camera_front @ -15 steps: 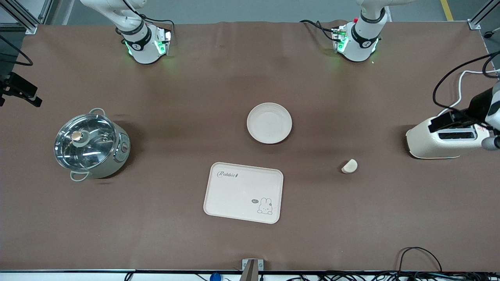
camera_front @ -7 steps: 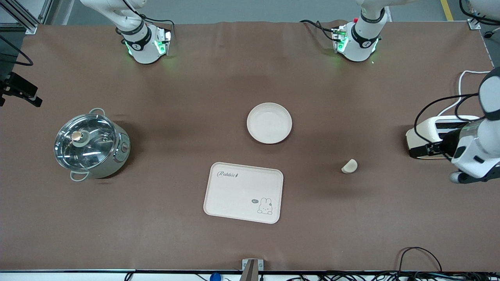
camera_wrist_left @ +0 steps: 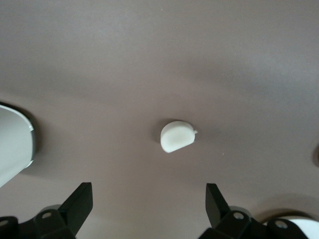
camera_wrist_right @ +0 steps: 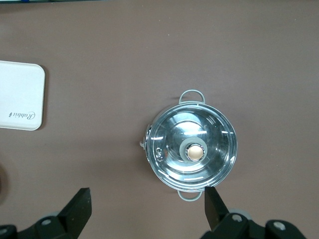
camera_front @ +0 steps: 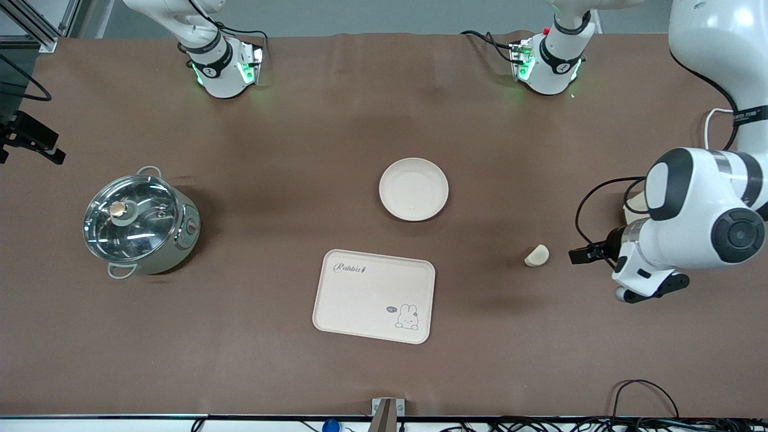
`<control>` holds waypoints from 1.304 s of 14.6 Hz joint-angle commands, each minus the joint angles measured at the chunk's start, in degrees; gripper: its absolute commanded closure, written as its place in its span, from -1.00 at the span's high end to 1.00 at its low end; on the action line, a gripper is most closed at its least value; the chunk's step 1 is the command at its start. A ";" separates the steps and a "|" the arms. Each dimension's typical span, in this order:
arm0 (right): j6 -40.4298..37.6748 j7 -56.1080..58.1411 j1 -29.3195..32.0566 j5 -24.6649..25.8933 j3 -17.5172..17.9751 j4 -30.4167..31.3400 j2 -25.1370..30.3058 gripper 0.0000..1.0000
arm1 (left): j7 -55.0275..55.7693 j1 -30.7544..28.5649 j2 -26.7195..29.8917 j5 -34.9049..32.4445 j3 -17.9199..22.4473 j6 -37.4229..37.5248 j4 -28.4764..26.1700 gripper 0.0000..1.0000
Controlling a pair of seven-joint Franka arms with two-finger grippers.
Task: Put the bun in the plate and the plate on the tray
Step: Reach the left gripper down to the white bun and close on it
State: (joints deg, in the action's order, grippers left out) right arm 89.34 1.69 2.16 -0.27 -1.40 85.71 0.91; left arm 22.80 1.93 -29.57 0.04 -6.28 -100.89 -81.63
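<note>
We've got the left gripper (camera_wrist_left: pixel 147 206) wide open, empty, over the table near the bun (camera_front: pixel 537 255); right gripper (camera_wrist_right: pixel 147 209) wide open, empty, above the pot (camera_wrist_right: pixel 193 146).

Both arms have glossy white shells with rounded joint housings. The left arm (camera_front: pixel 699 210) carries dark grey round joint caps, a black band with small lettering, and black cables looping from the wrist. Each base (camera_front: pixel 223 69) bears a black ring, a small black emblem and green indicator lights. The gripper fingers (camera_wrist_left: pixel 75 206) are matt black, wedge-shaped, on mounts with round screw holes.
</note>
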 commanded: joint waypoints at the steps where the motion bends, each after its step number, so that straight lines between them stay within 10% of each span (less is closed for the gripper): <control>1: -0.13 -0.29 0.30 0.62 0.43 0.77 0.85 1.00 | -0.04 -0.62 -1.01 1.01 0.13 -4.21 -1.16 1.00; 19: 0.04 -0.29 0.30 0.53 0.34 0.77 0.85 1.00 | 5.24 4.48 -3.13 0.66 -0.22 -36.64 -23.47 1.00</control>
State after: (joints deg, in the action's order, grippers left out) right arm 89.31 1.69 2.16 -0.27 -1.41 85.72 0.91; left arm 28.12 6.62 -34.64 0.05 -6.85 -135.31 -101.67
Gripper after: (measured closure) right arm 0.000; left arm 0.000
